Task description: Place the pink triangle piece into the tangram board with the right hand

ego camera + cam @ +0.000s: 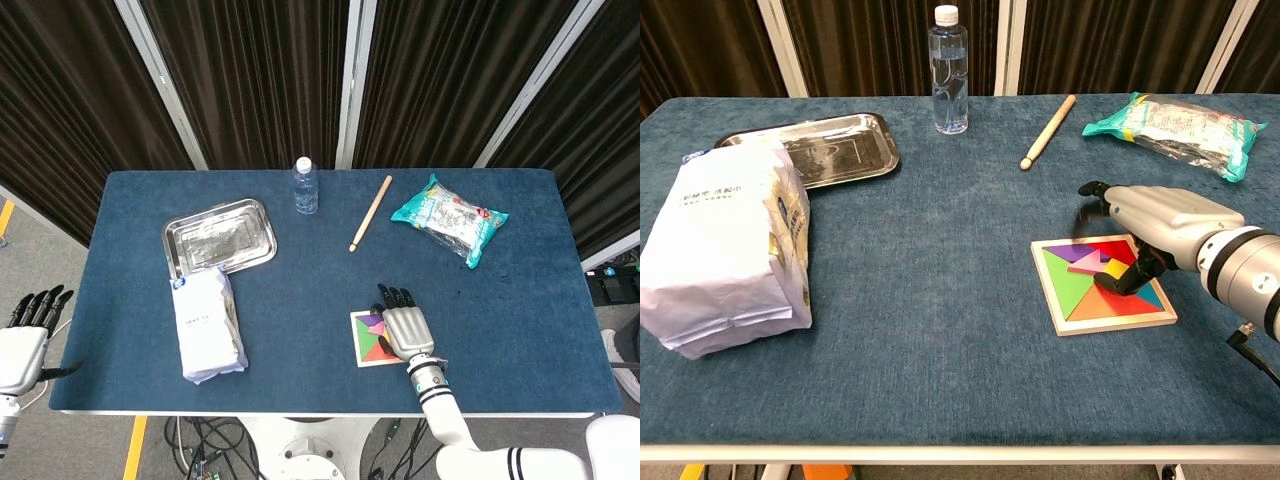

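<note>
Where the right hand (1145, 222) hovers, pink triangle piece (1098, 261) beneath.

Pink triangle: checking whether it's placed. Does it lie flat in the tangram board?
No, the pink triangle lies propped on other pieces in the tangram board.

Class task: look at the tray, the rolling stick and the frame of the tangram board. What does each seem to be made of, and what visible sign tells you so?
Tray: probably metal, likely steel; silvery, shiny, mirror-like reflections.
Rolling stick: apparently bare wood; pale tan, matte, no gloss.
Tangram board: frame looks like light unpainted wood, matte; the coloured pieces inside could be painted wood or plastic, which cannot be told.
</note>
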